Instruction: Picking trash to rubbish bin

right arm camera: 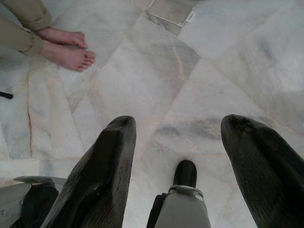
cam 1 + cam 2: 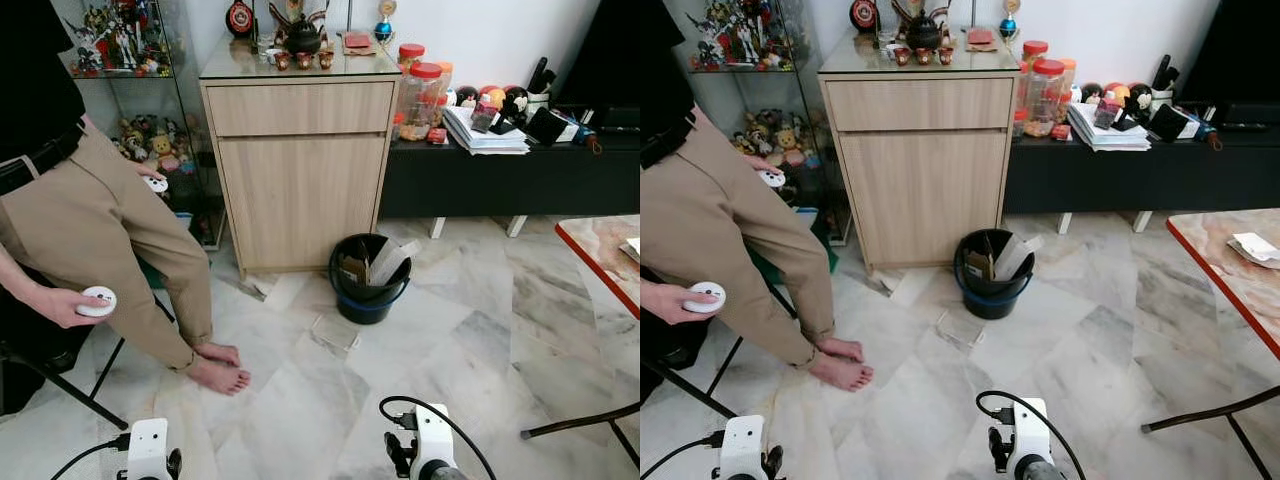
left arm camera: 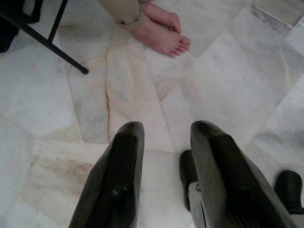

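Clear plastic trash (image 2: 335, 331) flat on floor just beside black bin (image 2: 352, 296). Both claws (image 3: 164, 156) (image 1: 178, 156) released, empty, low. Next: walk closer, bend, grab.

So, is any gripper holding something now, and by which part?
Nothing is held: left gripper and right gripper are both open above bare floor.

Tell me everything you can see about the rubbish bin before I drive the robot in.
The rubbish bin is a round black bucket with a blue band near its base, looks plastic, standing upright on the marble floor just in front of the right corner of the wooden cabinet. It has no lid and already holds brown cardboard and a pale folded piece that sticks up past the rim. A flat clear packet lies on the floor close beside it, on the robot's side. Neither gripper is near it.
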{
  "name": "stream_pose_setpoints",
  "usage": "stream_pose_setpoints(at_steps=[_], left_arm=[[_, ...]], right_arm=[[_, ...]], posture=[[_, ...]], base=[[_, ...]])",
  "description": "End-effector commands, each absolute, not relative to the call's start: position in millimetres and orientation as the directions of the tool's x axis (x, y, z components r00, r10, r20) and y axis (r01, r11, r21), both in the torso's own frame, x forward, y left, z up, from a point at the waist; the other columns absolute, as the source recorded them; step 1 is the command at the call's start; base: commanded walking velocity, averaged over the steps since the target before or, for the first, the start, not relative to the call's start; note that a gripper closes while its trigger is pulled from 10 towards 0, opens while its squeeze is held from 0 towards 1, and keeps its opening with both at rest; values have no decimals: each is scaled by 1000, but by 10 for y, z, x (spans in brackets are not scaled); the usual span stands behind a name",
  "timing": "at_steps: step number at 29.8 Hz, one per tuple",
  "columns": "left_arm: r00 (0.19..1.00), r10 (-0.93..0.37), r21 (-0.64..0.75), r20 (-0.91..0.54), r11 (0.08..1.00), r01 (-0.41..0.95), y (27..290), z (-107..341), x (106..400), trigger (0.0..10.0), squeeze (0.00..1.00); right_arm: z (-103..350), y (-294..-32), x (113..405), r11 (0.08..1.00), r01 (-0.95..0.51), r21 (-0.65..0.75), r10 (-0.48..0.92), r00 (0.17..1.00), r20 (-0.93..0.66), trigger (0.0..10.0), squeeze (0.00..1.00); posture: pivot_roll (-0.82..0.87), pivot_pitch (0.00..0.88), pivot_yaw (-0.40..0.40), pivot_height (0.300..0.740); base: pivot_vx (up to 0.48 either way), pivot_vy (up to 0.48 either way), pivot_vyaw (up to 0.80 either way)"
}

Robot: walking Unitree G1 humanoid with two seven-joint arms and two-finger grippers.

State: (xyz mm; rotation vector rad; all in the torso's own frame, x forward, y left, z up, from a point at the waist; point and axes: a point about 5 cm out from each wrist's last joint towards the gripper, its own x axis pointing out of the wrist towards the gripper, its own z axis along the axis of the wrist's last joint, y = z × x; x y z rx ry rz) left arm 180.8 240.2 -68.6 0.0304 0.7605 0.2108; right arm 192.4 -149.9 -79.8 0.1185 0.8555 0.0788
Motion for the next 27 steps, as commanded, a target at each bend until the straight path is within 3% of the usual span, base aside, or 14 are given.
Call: stream_pose_setpoints(at_steps=[1, 27], left_arm=[[699, 209, 115, -684, 977, -179, 2415, -688, 1803, 10000, 0], [686, 211, 118, -696, 977, -180, 2387, -699, 1812, 10000, 0]], right_arm=[[-787, -1494, 1946, 990, -12, 140, 113, 660, -743, 10000, 0], [-775, -1461, 1965, 988, -19, 155, 128, 667, -734, 10000, 0]], posture=[[-67, 0, -23, 740], [-60, 0, -24, 740]], base=[[0, 0, 0], [0, 0, 0]])
